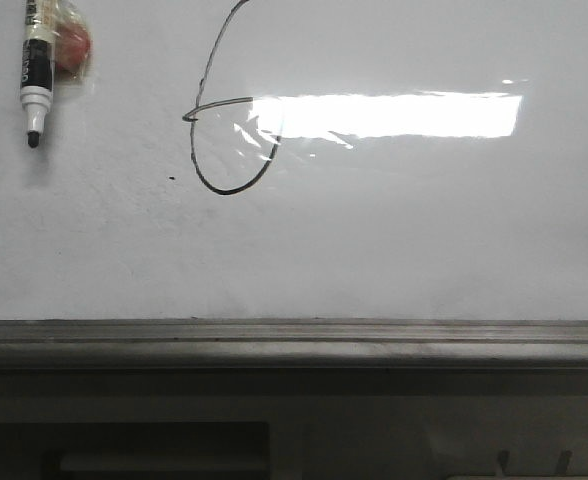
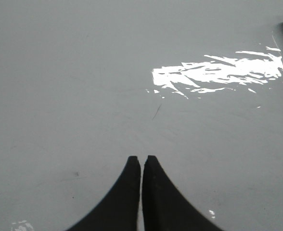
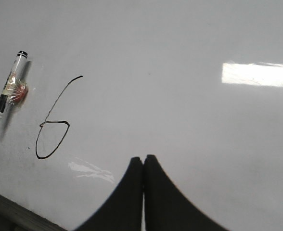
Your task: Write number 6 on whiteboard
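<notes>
A black hand-drawn number 6 [image 1: 224, 140] stands on the glossy whiteboard [image 1: 424, 230], its stem running off the top of the front view; the right wrist view shows the whole number 6 [image 3: 52, 132]. A black-and-white marker [image 1: 35, 70] lies on the board left of the figure, tip down, and the marker [image 3: 7, 91] is also in the right wrist view. My left gripper [image 2: 141, 158] is shut with nothing in it, over bare whiteboard [image 2: 83, 72]. My right gripper [image 3: 144, 157] is shut and empty, right of the figure over the whiteboard [image 3: 189, 110].
A red lump wrapped in clear tape [image 1: 71, 45] clings to the marker. A grey tray ledge [image 1: 294, 345] runs along the board's lower edge. A bright rectangular light reflection [image 1: 394, 115] crosses the board. A tiny black speck [image 1: 171, 180] sits left of the loop.
</notes>
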`<action>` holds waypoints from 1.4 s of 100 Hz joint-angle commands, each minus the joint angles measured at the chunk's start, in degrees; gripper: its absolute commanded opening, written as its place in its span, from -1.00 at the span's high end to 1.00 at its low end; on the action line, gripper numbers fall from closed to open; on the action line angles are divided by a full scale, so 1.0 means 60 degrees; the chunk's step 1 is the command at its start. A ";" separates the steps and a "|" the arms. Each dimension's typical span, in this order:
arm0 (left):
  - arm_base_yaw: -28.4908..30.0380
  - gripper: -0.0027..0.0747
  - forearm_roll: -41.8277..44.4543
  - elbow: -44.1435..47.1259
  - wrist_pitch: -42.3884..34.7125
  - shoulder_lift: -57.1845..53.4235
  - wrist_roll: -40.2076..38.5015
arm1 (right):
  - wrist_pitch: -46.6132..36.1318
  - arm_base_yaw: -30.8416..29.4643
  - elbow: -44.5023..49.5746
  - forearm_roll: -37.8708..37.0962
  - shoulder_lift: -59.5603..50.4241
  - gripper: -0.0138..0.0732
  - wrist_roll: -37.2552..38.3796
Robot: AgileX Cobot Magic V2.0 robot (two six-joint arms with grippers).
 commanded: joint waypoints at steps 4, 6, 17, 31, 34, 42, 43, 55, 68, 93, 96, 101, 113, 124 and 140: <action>-0.0044 0.98 -0.0118 0.0454 -0.0629 -0.0297 -0.0126 | -0.0562 -0.0055 -0.0247 0.0100 0.0097 0.84 -0.0067; -0.0044 0.98 -0.0118 0.0454 -0.0629 -0.0297 -0.0126 | -0.0562 -0.0055 -0.0247 0.0100 0.0097 0.84 -0.0067; -0.0044 0.98 -0.0118 0.0454 -0.0629 -0.0297 -0.0126 | -0.0562 -0.0055 -0.0247 0.0100 0.0097 0.84 -0.0067; -0.0044 0.98 -0.0118 0.0454 -0.0629 -0.0297 -0.0126 | -0.0562 -0.0055 -0.0247 0.0100 0.0097 0.84 -0.0067; -0.0044 0.98 -0.0118 0.0454 -0.0629 -0.0297 -0.0126 | -0.0562 -0.0055 -0.0247 0.0100 0.0097 0.84 -0.0067; -0.0044 0.98 -0.0118 0.0454 -0.0629 -0.0297 -0.0126 | -0.0562 -0.0055 -0.0247 0.0100 0.0097 0.84 -0.0067; -0.0044 0.98 -0.0118 0.0454 -0.0629 -0.0297 -0.0126 | -0.0562 -0.0055 -0.0247 0.0100 0.0097 0.84 -0.0067; -0.0044 0.98 -0.0118 0.0454 -0.0629 -0.0297 -0.0126 | -0.0583 -0.0055 -0.0247 -0.0076 0.0097 0.84 -0.0067; -0.0044 0.98 -0.0118 0.0454 -0.0629 -0.0297 -0.0126 | -0.1021 -0.0173 0.0059 -0.2454 0.0141 0.84 0.0721; -0.0044 0.98 -0.0118 0.0454 -0.0629 -0.0297 -0.0126 | -0.1836 -0.2088 0.1473 -0.6403 0.0013 0.84 0.4531; -0.0044 0.98 -0.0118 0.0454 -0.0629 -0.0297 -0.0126 | -0.1836 -0.2237 0.1621 -0.6613 -0.0086 0.84 0.4531; -0.0044 0.98 -0.0118 0.0454 -0.0629 -0.0297 -0.0126 | -0.1836 -0.2396 0.1804 -0.6883 -0.0306 0.84 0.4531; -0.0044 0.98 -0.0118 0.0454 -0.0629 -0.0297 -0.0126 | -0.1836 -0.2758 0.2292 -0.6946 -0.0888 0.84 0.4531; -0.0044 0.98 -0.0118 0.0454 -0.0629 -0.0297 -0.0126 | -0.1567 -0.2963 0.2431 -0.7139 -0.1269 0.84 0.4531; -0.0044 0.98 -0.0118 0.0454 -0.0629 -0.0297 -0.0126 | -0.1559 -0.2982 0.2431 -0.7338 -0.1272 0.84 0.4531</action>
